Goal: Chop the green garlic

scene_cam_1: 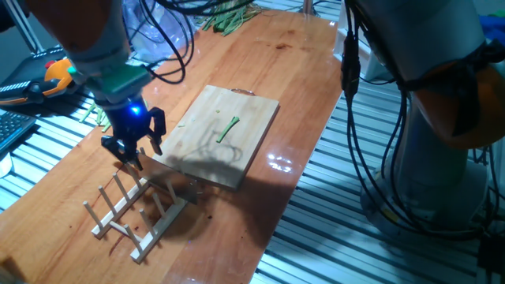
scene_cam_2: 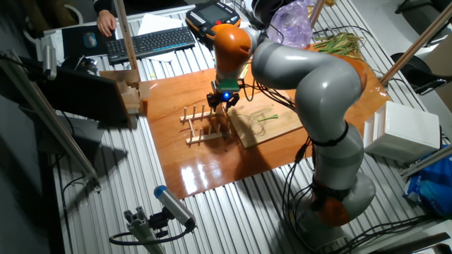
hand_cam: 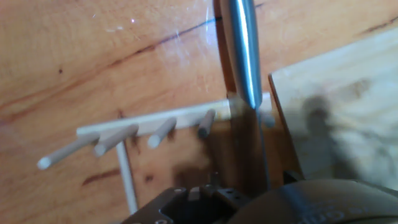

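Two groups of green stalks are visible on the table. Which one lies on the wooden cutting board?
The single thin green garlic stalk lies alone on the cutting board. The other greens, a loose bundle of stalks, lie at the table's far end, off the board.

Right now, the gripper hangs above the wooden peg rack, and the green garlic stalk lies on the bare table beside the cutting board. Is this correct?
Not quite. The green garlic stalk lies on the cutting board itself, near its middle, not on the bare table; one fixed view shows this clearly. The rest holds: the gripper hangs above the wooden peg rack.
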Controlling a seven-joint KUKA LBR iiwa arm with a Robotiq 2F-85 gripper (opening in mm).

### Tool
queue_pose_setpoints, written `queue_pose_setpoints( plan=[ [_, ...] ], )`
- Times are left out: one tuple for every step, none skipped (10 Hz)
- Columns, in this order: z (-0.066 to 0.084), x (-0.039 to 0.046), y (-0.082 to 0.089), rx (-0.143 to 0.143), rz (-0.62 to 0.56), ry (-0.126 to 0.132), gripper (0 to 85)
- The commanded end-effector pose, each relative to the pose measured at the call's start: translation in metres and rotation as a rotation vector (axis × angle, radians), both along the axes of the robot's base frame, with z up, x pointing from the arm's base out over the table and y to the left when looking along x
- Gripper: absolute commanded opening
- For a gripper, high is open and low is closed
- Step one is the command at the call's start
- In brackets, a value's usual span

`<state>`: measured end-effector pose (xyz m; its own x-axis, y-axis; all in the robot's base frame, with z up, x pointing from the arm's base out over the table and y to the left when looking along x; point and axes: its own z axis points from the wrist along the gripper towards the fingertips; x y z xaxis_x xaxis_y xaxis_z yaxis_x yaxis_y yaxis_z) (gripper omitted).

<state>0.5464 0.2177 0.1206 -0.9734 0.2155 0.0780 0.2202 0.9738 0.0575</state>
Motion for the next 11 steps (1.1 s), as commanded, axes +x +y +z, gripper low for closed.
queue_pose_setpoints(
  plan=[
    [-0.005,0.0023,-0.001,0.000,-0.001,-0.018,51.0],
    [-0.010,0.0054,-0.002,0.002,-0.007,-0.036,51.0],
    [-0.014,0.0078,-0.002,0.003,-0.011,-0.052,51.0],
    [-0.018,0.0091,-0.002,0.005,-0.011,-0.060,51.0],
    [-0.022,0.0099,-0.001,0.009,-0.015,-0.066,51.0],
    [-0.027,0.0114,-0.001,0.009,-0.015,-0.080,51.0],
    [-0.029,0.0119,-0.002,0.008,-0.014,-0.086,34.0],
    [-0.029,0.0115,-0.001,0.003,-0.012,-0.086,34.0],
    [-0.030,0.0108,-0.001,0.005,-0.013,-0.084,34.0],
    [-0.031,0.0114,-0.001,0.003,-0.014,-0.089,34.0],
    [-0.032,0.0128,-0.003,0.005,-0.012,-0.091,34.0]
  ],
)
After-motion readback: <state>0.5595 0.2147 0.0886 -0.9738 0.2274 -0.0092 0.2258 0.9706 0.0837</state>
